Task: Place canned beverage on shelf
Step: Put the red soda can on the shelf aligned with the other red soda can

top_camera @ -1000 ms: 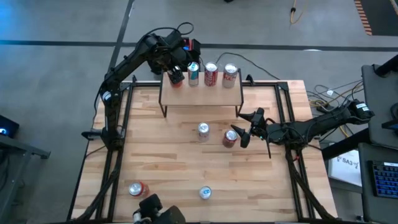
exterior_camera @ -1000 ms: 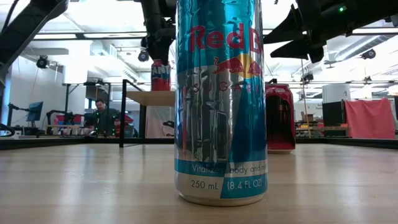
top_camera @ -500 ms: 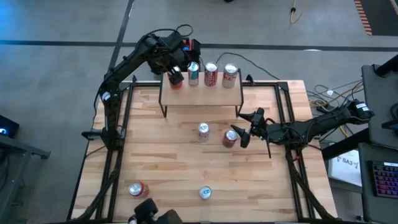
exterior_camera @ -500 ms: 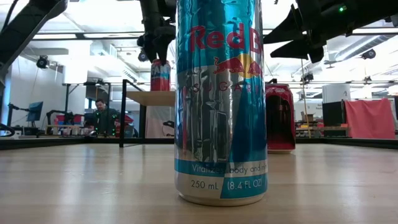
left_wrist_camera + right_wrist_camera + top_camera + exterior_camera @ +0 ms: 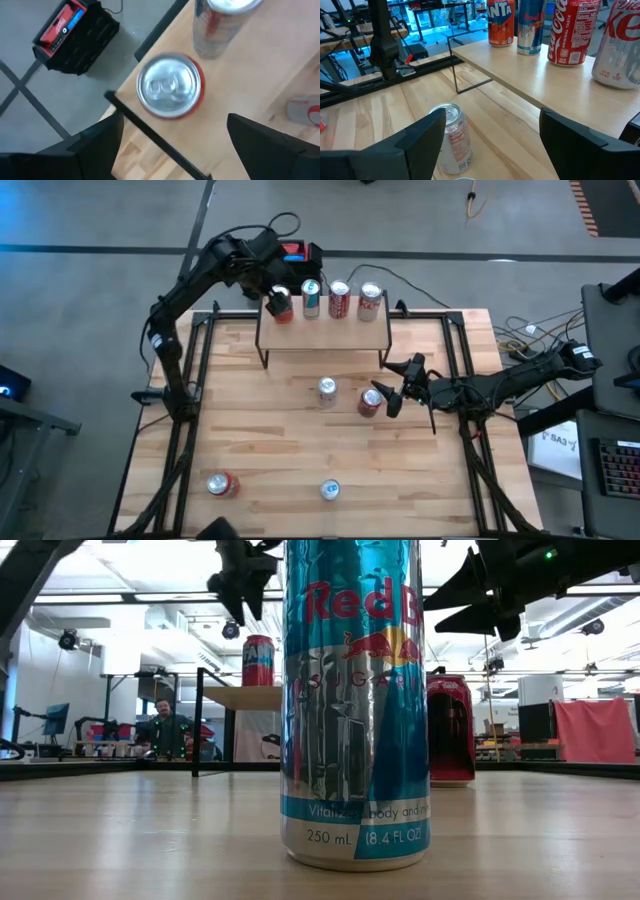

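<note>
Lifting left end effector (image 5: pixel 170 145) clear, fingers spread, off orange can (image 5: pixel 279 305) standing at shelf (image 5: pixel 320 332) left end (four there). I rise straight, avoid clipping it.

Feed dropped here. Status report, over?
Left end effector open, above orange can on shelf. Right end effector open beside a table can. Nothing blocking.

Eight cans (image 5: pixel 339 299), one shelf (image 5: pixel 322 333)
</note>
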Tool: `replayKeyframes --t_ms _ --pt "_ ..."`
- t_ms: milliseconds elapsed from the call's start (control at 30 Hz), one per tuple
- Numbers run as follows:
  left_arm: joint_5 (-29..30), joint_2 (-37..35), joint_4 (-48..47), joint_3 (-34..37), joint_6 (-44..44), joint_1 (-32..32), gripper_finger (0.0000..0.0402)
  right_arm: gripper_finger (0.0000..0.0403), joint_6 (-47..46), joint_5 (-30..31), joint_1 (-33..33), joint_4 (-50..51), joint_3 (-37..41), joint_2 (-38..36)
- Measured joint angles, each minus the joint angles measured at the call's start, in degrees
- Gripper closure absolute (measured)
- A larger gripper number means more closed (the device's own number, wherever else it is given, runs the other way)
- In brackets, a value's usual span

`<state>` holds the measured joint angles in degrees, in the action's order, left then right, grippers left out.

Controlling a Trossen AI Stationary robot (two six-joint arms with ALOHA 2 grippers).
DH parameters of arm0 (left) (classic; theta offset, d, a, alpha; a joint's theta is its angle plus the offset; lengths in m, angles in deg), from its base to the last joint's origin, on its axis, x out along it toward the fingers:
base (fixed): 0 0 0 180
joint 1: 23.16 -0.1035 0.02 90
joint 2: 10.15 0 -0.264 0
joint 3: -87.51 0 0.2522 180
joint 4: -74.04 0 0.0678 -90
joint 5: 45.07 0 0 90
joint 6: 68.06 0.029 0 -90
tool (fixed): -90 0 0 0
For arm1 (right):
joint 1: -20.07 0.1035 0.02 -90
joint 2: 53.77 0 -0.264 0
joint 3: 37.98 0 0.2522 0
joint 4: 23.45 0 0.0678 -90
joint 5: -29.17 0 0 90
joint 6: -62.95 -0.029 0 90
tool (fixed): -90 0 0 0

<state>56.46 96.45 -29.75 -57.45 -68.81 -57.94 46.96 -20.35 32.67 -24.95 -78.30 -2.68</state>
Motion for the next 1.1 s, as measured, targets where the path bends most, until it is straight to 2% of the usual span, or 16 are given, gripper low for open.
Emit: replayKeyframes --t_ms 100,233,433,567,767,933,1100 --pt "0.2 -4.0 0.1 5.3 -3.9 1.1 0.0063 0.0103 0.0 0.0 0.0 0.0 0.0 0.0" --pt "0.1 -12.1 0.0 18.2 -12.1 4.4 0.0063 0.0103 0.0 0.0 0.0 0.0 0.0 0.0" --pt "0.1 -26.9 0.0 40.2 -30.7 16.8 0.0063 0.0103 0.0 0.0 0.0 0.0 0.0 0.0" --pt "3.1 -35.9 1.1 52.4 -49.4 31.8 0.0063 0.0103 0.0 0.0 0.0 0.0 0.0 0.0" --pt "9.5 -42.8 6.7 67.4 -83.8 62.0 0.0062 0.0103 0.0 0.0 0.0 0.0 0.0 0.0" --pt "14.2 -40.7 9.0 72.5 -110.4 82.1 0.0062 0.0103 0.0 0.0 0.0 0.0 0.0 0.0" --pt "15.0 -32.9 9.3 71.8 -124.9 92.2 0.0062 0.0103 0.0 0.0 0.0 0.0 0.0 0.0"
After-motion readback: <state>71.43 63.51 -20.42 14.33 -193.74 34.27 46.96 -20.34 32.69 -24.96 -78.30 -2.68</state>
